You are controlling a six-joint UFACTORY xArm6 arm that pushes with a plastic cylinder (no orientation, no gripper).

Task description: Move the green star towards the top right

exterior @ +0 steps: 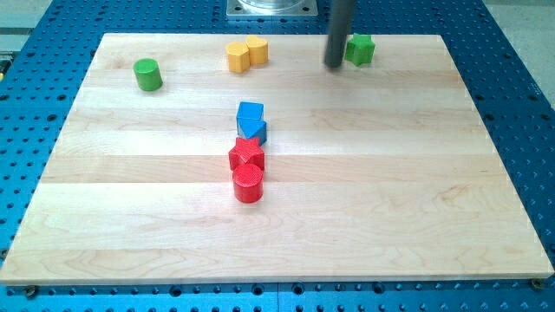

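Observation:
The green star (360,49) lies near the top edge of the wooden board (416,191), right of centre. My tip (335,64) rests on the board just left of the star, very close to it or touching its left side. The dark rod rises from there out of the view's top.
A green cylinder (148,74) stands at the top left. A yellow hexagon (238,57) and a yellow heart (257,50) touch at the top centre. In the middle, a blue cube, a blue triangle, a red star (246,155) and a red cylinder (248,184) form a column. A blue perforated table (520,104) surrounds the board.

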